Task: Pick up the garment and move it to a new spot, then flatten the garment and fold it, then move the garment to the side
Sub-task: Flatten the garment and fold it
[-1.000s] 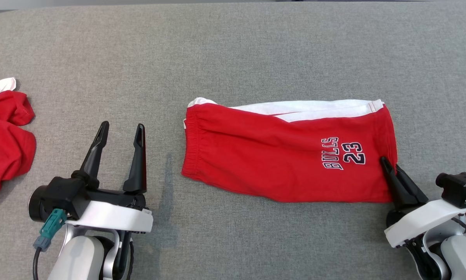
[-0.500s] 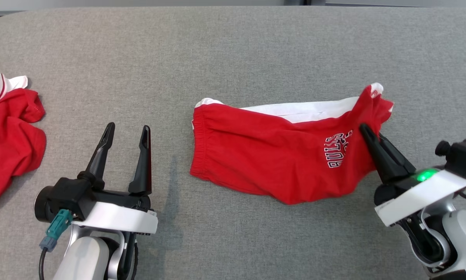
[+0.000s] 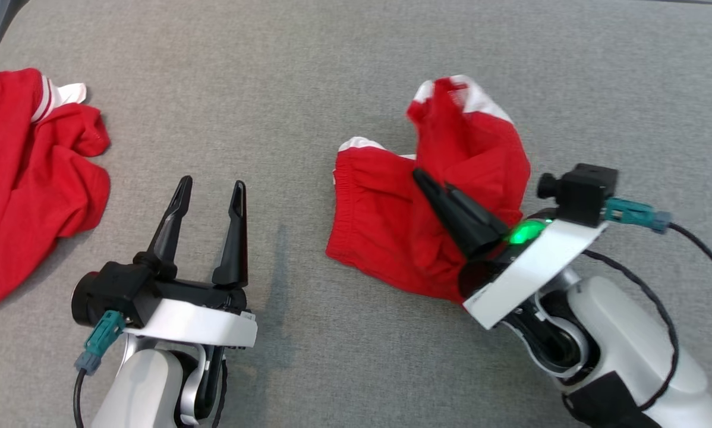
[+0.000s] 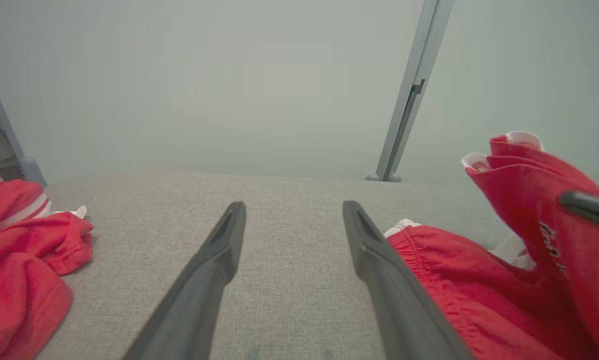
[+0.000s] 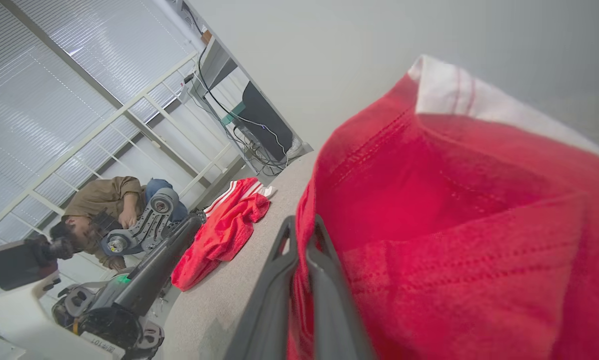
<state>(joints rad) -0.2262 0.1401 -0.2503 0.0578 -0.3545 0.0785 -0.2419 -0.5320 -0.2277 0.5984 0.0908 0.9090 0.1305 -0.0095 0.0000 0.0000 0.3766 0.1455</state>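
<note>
The red shorts [image 3: 386,238] are seen at 3 o'clock on the grey worktop [image 3: 273,89], their leg end lifted over the waistband half and pinched in the closed right pincer [image 3: 432,179]. The left pincer [image 3: 211,181] is held wide apart, empty, at 9 o'clock.

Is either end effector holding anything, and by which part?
The right end effector is shut on the red shorts, pinching their raised leg-hem end. The left end effector is open, empty.
</note>
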